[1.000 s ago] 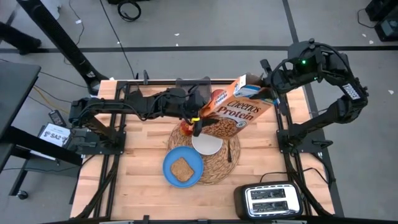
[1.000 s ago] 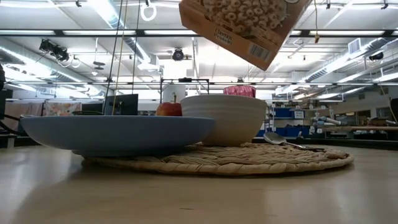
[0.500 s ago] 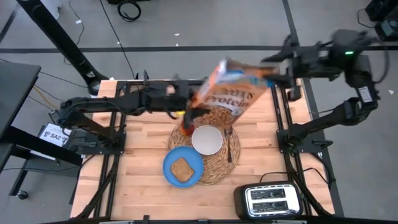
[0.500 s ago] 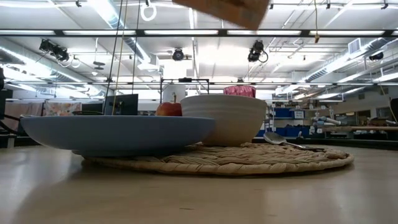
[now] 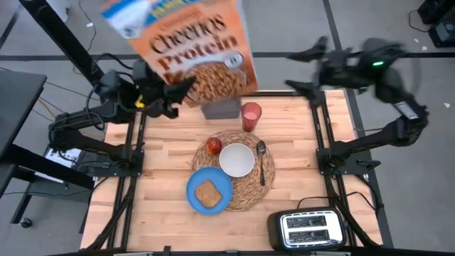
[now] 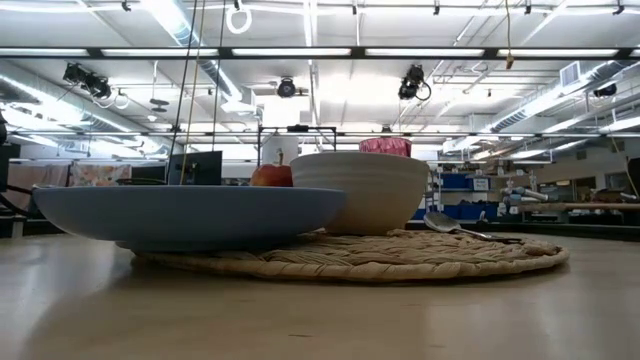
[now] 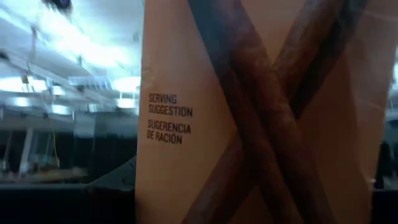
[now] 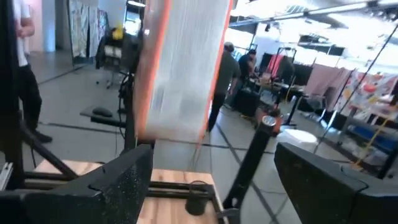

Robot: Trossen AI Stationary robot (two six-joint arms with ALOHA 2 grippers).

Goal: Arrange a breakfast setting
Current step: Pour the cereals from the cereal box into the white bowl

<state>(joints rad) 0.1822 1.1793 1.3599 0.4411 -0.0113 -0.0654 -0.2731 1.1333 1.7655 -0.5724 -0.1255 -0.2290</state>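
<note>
My left gripper point(image 5: 165, 99) clenches the Cheerios Protein box point(image 5: 186, 48), held high over the table's far left corner (its panel fills my left wrist view). My right gripper point(image 5: 302, 67) hangs spread and empty past the far right edge. On the table point(image 5: 163, 142) lies the round woven straw placemat point(image 5: 245, 188); the blue plate point(image 5: 195, 188) with the toast slice point(image 5: 207, 193) overlaps its near left rim. On the mat are the white bowl point(image 5: 237, 159), metal spoon point(image 5: 261, 160) and red apple point(image 5: 214, 146). The translucent red cup point(image 5: 250, 116) stands beyond the mat.
</note>
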